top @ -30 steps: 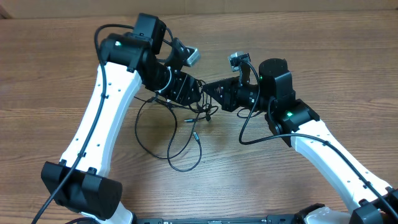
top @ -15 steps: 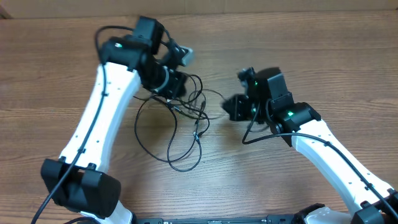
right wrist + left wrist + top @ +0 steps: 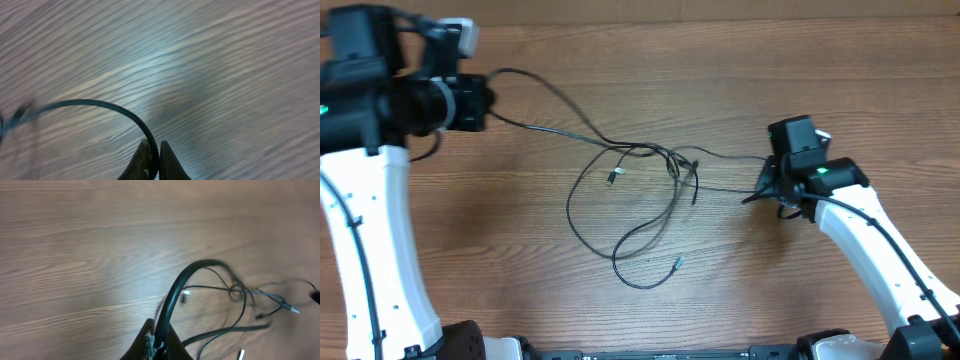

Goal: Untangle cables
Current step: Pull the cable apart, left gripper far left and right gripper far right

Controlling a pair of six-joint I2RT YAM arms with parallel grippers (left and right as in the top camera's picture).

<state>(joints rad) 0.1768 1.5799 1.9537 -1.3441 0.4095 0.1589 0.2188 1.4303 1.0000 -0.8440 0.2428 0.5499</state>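
Compared with a second ago, both arms are found drawn well apart. The left claw (image 3: 483, 101) is now placed at the far left of the surface (image 3: 650, 40) and the right claw (image 3: 767, 187) out to the right. The cables (image 3: 638, 150) are stretched between them rather than bunched.

Each claw is clamped on a cord. In the left wrist view a black cord is pinched between closed fingertips (image 3: 150, 342), and in the right wrist view another cord is nipped likewise.

A knot (image 3: 682, 168) is left about midway between the claws, with slack loops and a silver-tipped plug end (image 3: 677, 263) trailing toward the near side.

If the pull is continued, the knot is likely to be cinched tighter rather than opened, since taut strands are seen running from it to the right claw. A cord could also be dragged out of a claw, or a plug strained, if tension is raised further.
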